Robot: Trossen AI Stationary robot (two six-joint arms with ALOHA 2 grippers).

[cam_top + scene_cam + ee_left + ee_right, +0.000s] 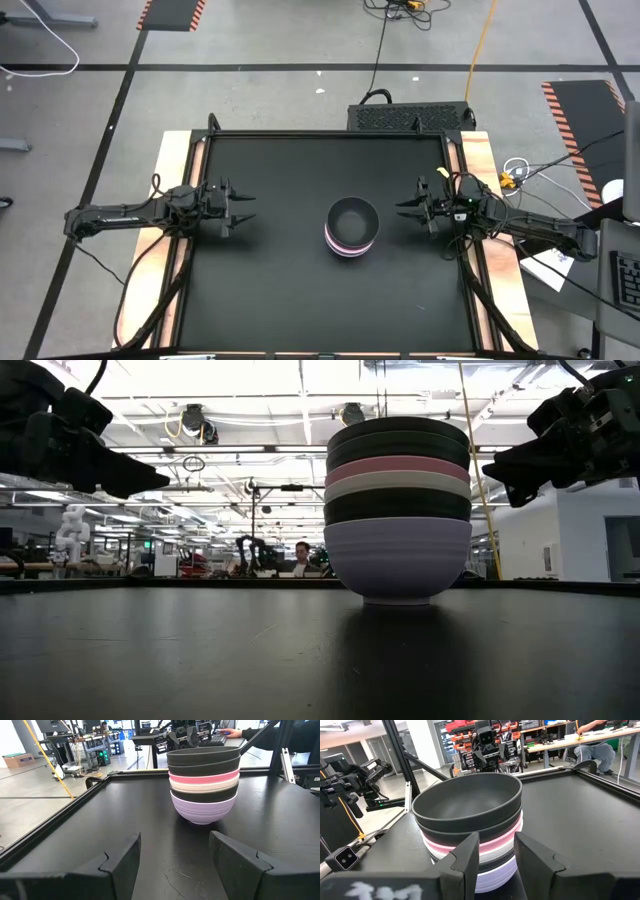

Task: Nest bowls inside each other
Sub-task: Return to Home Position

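We find the left end effector (243,205) with its fingers spread wide and holding nothing, raised off the table (280,300) and well apart from the stack of bowls (351,228) on that stack's left side. The right end effector (408,207) has its fingers parted less widely, also empty, near the stack's right side without touching it. The stack stands upright at mid-table, nested from the bottom up: lavender bowl (398,558), black bowl (398,506), white bowl (398,484), pink bowl (398,466), then two more black bowls (398,440).
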